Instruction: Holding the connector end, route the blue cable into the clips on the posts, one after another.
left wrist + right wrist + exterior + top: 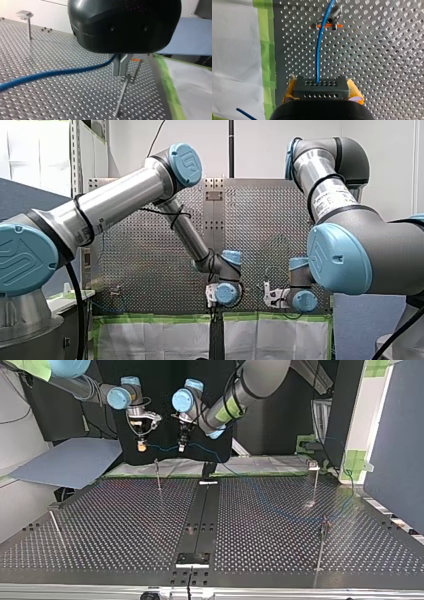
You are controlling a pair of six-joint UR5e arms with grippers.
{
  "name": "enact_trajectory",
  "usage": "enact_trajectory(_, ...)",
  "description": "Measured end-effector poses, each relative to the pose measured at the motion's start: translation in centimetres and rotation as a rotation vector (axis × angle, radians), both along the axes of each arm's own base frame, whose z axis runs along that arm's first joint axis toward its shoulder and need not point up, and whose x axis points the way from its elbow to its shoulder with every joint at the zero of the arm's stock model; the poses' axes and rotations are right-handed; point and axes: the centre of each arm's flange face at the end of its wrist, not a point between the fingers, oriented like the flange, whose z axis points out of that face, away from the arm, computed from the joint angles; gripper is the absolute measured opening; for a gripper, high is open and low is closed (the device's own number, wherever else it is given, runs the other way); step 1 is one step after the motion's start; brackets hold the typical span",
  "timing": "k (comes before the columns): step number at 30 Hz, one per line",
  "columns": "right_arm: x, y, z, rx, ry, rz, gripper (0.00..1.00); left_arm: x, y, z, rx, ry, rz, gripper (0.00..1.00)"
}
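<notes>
- The cable (50,73) is thin, round and blue. It ends in a black perforated connector (321,87).
- The right gripper (322,90) pinches the connector between its yellow pads (355,92).
- The left gripper (120,73) has its metal fingers (116,65) pressed together on the cable, just above a post (123,92).
- Right wrist view only: the cable runs from the connector ahead to an orange-marked clip (327,25). Whether it sits in the clip cannot be told.
- Top view only: both grippers hang above the far edge of the table (125,525), with the cable spanning between them and trailing toward the view's right.
- Front view: the cable is barely discernible.
</notes>
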Motion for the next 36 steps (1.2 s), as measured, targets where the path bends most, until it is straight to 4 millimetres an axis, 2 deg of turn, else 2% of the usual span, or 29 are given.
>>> enact_trajectory(6,0.2,0.1,0.0,-0.001,0.002,0.025,0.00,-0.1,-1.5,0.7,-0.016,-0.017,-0.002,0.00)
enact_trajectory(12,-0.2,-0.1,0.0,0.005,-0.008,0.013,0.00,-0.4,-2.7,-1.3,0.012,0.009,-0.017,0.00)
enact_trajectory(17,-1.4,-0.6,-0.1,0.020,-0.025,-0.048,0.00,-0.3,-3.3,-2.7,0.019,0.022,-0.018,0.00)
enact_trajectory(22,-2.3,-1.3,0.0,0.005,-0.016,-0.063,0.00,0.3,-4.1,-2.7,0.010,0.014,-0.017,0.00)
enact_trajectory(28,-2.3,-1.6,0.1,-0.006,-0.024,-0.023,0.00,1.0,-5.0,-3.2,0.013,0.017,-0.016,0.00)
enact_trajectory(36,-3.4,-3.2,0.5,-0.007,-0.070,0.010,0.00,2.1,-5.8,-2.6,-0.006,0.001,-0.017,0.00)
